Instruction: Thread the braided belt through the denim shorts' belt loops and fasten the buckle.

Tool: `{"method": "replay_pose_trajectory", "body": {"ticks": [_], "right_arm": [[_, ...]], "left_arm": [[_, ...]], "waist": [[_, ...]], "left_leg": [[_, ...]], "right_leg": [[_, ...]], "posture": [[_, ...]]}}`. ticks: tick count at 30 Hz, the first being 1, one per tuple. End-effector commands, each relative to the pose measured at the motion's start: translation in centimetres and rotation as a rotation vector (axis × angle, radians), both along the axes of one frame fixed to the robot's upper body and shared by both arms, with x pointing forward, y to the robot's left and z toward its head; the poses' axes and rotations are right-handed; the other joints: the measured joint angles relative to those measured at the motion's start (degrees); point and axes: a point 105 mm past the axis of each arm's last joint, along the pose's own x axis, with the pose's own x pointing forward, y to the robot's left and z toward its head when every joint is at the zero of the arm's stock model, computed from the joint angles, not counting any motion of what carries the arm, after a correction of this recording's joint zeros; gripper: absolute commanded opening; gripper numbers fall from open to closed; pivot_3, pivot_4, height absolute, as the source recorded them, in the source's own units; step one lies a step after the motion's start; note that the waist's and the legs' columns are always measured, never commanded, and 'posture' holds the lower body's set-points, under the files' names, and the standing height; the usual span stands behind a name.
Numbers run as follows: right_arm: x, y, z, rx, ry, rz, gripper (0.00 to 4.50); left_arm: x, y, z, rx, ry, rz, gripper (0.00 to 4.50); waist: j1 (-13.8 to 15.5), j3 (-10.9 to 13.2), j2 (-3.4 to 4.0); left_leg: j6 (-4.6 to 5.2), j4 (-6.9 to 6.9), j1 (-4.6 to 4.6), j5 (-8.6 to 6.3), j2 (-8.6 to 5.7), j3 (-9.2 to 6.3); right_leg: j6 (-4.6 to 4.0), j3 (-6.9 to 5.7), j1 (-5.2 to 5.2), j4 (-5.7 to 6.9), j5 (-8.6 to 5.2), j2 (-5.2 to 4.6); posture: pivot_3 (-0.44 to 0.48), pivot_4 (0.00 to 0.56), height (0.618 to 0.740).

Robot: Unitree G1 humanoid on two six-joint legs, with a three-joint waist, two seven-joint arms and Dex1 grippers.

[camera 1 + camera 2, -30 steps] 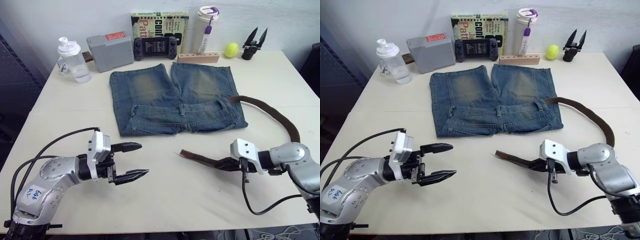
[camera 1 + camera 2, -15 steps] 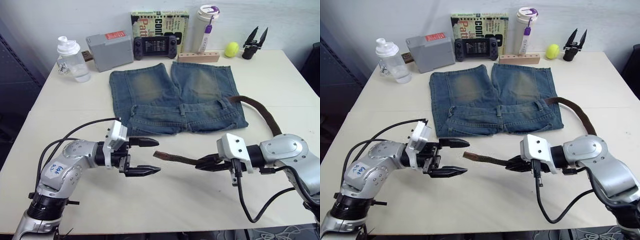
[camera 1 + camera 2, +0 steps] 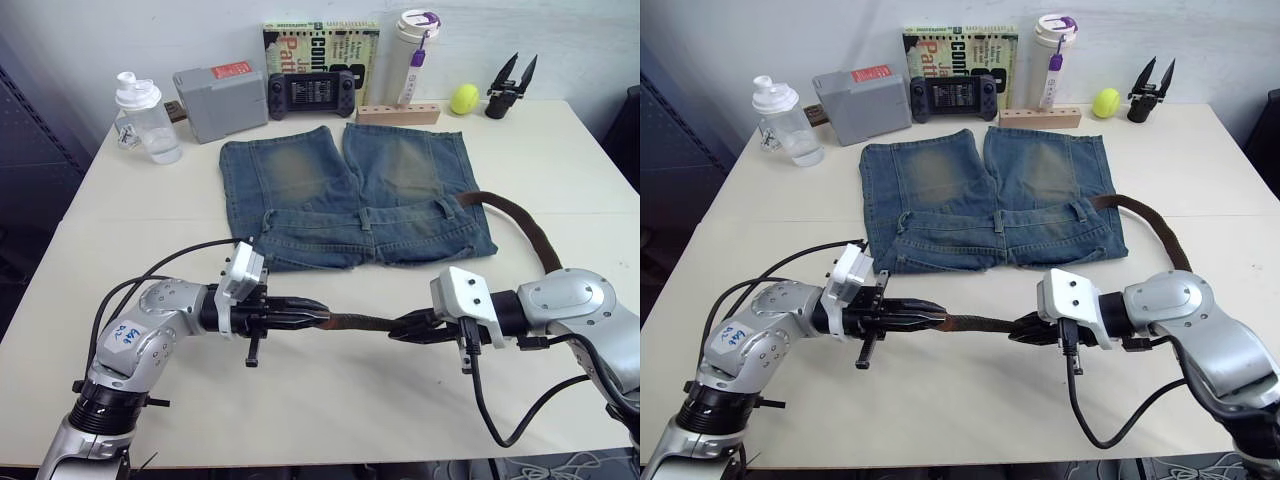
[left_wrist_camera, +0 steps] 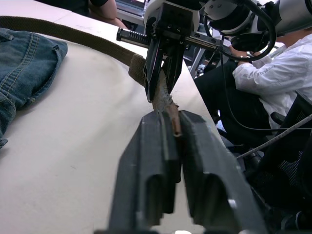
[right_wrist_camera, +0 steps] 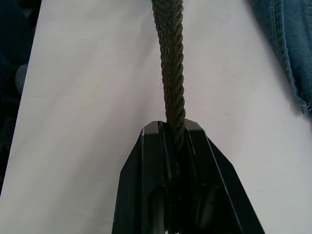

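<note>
Now my left pincer [image 3: 318, 319] and right pincer [image 3: 398, 331] both clamp the dark brown braided belt [image 3: 355, 321] above the cream worktop [image 3: 330, 400], just before the faded blue denim shorts [image 3: 350, 195] lying flat

a robotics lab: spare end effector [image 3: 509, 86] on table [image 3: 330, 400], seated headset-wearing person [image 4: 273, 73].
</note>
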Motion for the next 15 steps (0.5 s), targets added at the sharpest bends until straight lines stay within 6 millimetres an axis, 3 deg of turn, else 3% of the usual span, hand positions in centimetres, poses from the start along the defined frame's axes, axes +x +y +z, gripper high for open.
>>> {"method": "replay_pose_trajectory", "body": {"ticks": [1,10,15], "right_arm": [[-0.4,0.6,1.0,0.022,-0.03,0.029,0.0],[0.3,0.9,2.4,0.105,0.005,-0.048,0.0],[1.9,0.5,5.8,0.387,0.093,-0.207,2.15]], "left_arm": [[0.0,0.0,0.2,0.002,-0.022,-0.001,0.02],[0.4,-0.1,0.3,-0.039,0.012,0.044,0.02],[0.8,-0.4,1.0,-0.157,0.109,0.101,0.0]], "waist": [[0.0,0.0,-0.01],[0.0,0.0,-0.02],[0.0,0.0,-0.04]], "left_leg": [[0.0,0.0,0.0,0.0,0.0,0.0],[0.0,0.01,0.0,0.0,0.0,-0.04],[0.0,0.03,-0.01,0.0,0.0,-0.06]], "right_leg": [[0.0,0.0,0.0,0.0,0.0,0.0],[0.0,0.0,0.0,0.0,0.0,-0.01],[0.0,0.01,-0.01,0.07,0.0,-0.02]], "posture": [[0.0,0.15,0.726],[0.0,0.15,0.726],[0.0,0.15,0.726]]}}
